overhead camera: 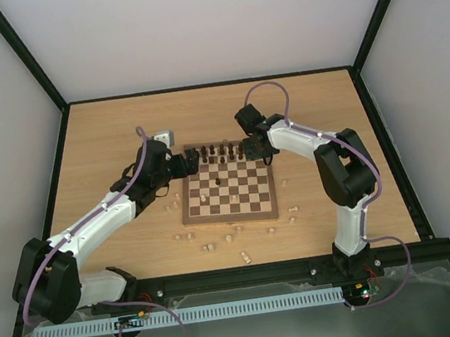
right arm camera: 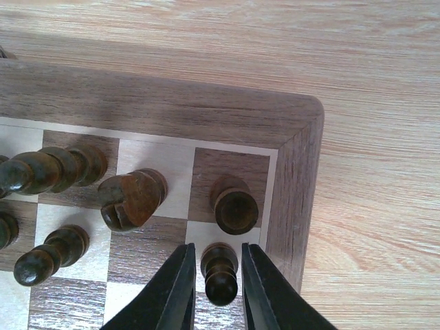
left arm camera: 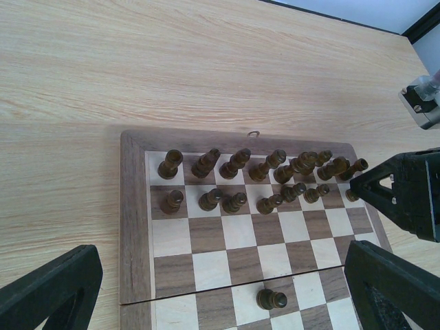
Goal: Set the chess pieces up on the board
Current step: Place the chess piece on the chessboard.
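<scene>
Two rows of dark chess pieces [left arm camera: 237, 163] on the board [left arm camera: 134, 227].
Left end effector [left arm camera: 223, 258] spread wide; right end effector [right arm camera: 218, 253] barely parted around a pawn [right arm camera: 221, 278].

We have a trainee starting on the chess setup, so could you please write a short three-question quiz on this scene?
1. True or false: the left arm's jaws are shut on a chess piece.
2. Which piece stands between the right arm's jaws? A) a dark pawn B) a pale pawn C) a dark knight
3. How many dark pieces stand alone in the middle of the board, apart from the two dark rows?
Key: 1 false, they gape wide; 2 A; 3 one, the lone pawn.
</scene>
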### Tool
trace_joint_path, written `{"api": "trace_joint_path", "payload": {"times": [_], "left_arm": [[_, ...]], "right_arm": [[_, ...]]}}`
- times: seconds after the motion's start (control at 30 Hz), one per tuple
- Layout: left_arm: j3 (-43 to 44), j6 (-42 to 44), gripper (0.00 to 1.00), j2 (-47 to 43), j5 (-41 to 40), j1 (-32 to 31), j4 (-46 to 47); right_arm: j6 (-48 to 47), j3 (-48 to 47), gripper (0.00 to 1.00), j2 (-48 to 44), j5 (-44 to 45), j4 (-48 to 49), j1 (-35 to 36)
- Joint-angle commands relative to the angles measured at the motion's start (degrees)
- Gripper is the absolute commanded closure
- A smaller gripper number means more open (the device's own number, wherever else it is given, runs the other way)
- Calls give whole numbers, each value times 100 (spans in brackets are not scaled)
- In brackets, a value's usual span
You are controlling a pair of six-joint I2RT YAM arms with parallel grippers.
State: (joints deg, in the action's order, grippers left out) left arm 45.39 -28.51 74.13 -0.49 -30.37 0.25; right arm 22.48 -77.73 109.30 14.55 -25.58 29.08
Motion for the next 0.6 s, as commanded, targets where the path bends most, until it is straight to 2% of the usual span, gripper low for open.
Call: {"api": "trace_joint_path", "payload": {"times": [0.0, 0.37, 0.47, 0.57], "left_arm": [[147, 30, 0, -71, -33, -20, -104], [70, 47, 0, -174, -40, -19, -38], [43, 47, 0, -225, -43, -14, -25], [28, 33, 1, -270, -93, -20, -25]], "right_arm": [[12, 41, 79, -93, -12, -104, -34], [55, 668, 62, -1189, -41, -35, -34], [31, 806, 52, -1545, -169, 23, -36], [8, 897, 33, -1821, -404, 111, -13]]}}
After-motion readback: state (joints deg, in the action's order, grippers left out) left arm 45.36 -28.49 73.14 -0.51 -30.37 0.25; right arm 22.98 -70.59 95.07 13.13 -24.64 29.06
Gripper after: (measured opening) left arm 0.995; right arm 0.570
